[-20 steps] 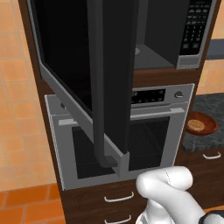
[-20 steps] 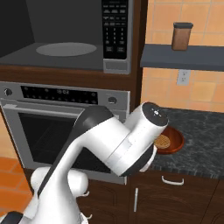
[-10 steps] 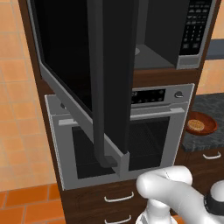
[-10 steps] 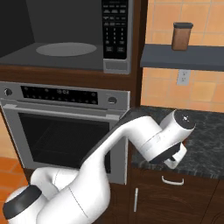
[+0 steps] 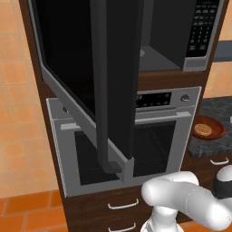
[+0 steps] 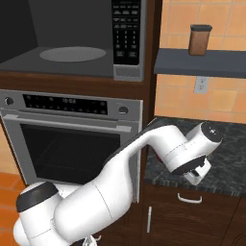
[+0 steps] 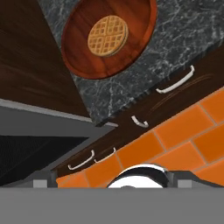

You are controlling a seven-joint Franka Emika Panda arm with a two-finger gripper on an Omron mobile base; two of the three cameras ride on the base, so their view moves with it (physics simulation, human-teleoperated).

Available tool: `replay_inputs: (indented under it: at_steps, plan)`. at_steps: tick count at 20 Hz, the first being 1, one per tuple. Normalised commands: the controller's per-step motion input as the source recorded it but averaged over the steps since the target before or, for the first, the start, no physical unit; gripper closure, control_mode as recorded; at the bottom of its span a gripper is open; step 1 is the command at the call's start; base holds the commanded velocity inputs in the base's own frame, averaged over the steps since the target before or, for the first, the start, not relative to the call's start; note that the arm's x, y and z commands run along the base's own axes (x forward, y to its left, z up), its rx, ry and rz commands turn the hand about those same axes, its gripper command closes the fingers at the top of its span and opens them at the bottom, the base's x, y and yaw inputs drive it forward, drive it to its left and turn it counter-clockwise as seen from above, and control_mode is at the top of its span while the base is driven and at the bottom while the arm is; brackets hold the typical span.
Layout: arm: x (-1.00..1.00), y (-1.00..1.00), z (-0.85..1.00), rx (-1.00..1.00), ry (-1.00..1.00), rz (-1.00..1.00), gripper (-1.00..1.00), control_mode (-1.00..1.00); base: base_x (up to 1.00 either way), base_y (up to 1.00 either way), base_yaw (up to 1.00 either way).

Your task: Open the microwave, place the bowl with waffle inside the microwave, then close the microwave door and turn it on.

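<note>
Hovering near the bowl with its waffle on the tabletop, hand state impossible to tell.

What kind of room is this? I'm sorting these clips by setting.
A rendered home kitchen, it seems: a built-in black-glass microwave above a silver wall oven, beside a dark speckled stone counter holding a reddish-brown bowl.
</note>
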Motion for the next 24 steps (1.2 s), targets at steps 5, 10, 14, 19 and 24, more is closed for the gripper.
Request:
replay_inputs:
  at_steps: [5, 10, 14, 19, 24]
  plan:
    - [0.29, 0.0, -0.3, 0.0, 0.02, 0.0, -1.0, -1.0, 0.0, 0.0, 0.0]
    - [0.34, 0.0, -0.15, 0.04, 0.04, -0.06, -1.0, -1.0, 0.0, 0.0, 0.0]
    - [0.6, 0.0, -0.11, 0.13, 0.1, -0.17, -1.0, -1.0, 0.0, 0.0, 0.0]
    - [0.53, -0.09, -0.25, 0.16, 0.12, -0.17, -1.0, -1.0, 0.0, 0.0, 0.0]
    - [0.33, -0.27, -0.3, 0.15, 0.14, -0.17, -1.0, -1.0, 0.0, 0.0, 0.0]
